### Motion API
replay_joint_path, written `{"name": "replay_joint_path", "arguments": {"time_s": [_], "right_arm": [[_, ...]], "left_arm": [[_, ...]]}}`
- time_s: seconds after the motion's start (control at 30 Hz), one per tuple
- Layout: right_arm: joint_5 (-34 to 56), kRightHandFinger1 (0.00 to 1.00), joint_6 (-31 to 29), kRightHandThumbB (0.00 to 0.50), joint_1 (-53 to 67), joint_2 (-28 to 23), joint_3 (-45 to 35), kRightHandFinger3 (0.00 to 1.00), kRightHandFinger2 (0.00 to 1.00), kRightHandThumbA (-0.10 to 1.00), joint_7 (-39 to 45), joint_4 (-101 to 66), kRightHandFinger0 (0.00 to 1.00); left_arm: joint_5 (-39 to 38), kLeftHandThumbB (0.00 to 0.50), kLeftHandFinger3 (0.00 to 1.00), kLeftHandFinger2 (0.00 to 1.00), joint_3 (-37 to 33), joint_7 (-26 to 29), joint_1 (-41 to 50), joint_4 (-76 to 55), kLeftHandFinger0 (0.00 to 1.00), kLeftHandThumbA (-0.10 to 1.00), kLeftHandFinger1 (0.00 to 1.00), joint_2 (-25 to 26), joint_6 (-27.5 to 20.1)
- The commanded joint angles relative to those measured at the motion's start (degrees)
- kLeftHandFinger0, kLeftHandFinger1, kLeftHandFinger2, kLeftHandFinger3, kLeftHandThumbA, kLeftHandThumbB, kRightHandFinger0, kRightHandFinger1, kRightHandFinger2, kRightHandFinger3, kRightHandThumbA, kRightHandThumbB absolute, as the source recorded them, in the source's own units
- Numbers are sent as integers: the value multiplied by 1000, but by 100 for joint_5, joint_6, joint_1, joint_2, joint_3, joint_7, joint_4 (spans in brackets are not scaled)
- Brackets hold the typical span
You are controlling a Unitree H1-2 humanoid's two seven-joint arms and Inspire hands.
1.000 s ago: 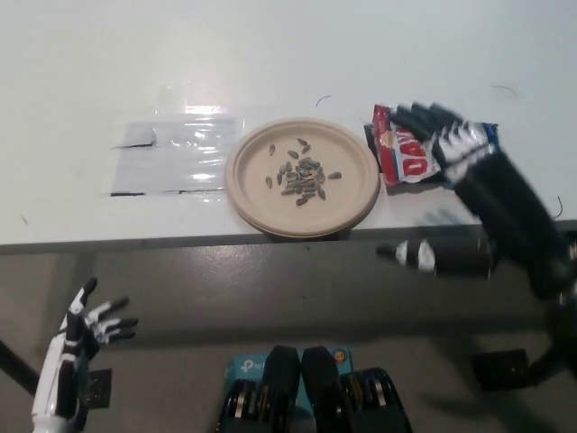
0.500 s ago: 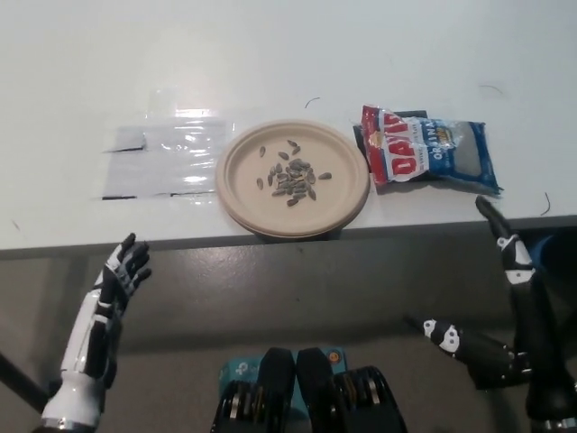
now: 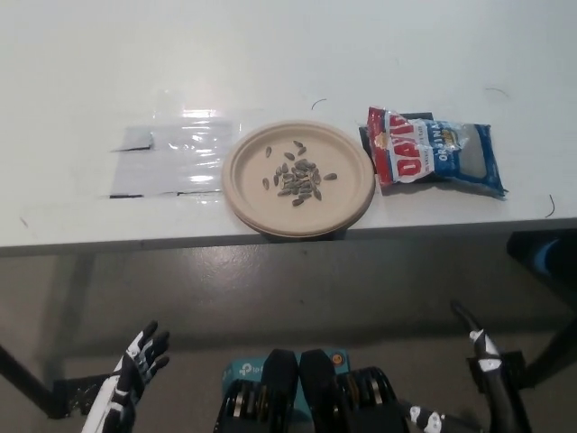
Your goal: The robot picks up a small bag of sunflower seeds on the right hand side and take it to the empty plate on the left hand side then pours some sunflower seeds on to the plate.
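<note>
The black right hand [image 3: 482, 361] has let go of the seed bag [image 3: 435, 158] and dropped to a little above desk [image 3: 288, 54] height, fingers apart and holding nothing. The bag now lies flat on the desk, just right of the plate [image 3: 300, 216]. A small pile of seeds [image 3: 297, 176] sits in the plate. The white left hand [image 3: 135, 370] has sunk low too, fingers spread. The pouring looks done.
</note>
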Motion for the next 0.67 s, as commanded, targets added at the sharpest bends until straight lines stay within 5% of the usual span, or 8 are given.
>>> {"name": "replay_joint_path", "arguments": {"time_s": [0.0, 0.43, 0.63], "right_arm": [[147, 1000, -340, 257, -37, -78, 162, 1000, 1000, 1000, -324, 39, 1000], [154, 1000, -340, 266, -327, -157, 337, 1000, 1000, 1000, -391, 206, 1000], [45, 1000, -340, 217, -610, -267, 439, 1000, 1000, 1000, -399, 221, 1000]], "left_arm": [[-29, 229, 1000, 1000, 8, -85, 23, -163, 1000, 1000, 1000, 100, -295], [-3, 237, 1000, 1000, 116, -10, -249, -152, 1000, 1000, 1000, 110, -131], [231, 179, 1000, 1000, 222, 255, -344, -67, 1000, 1000, 1000, -52, -312]]}}
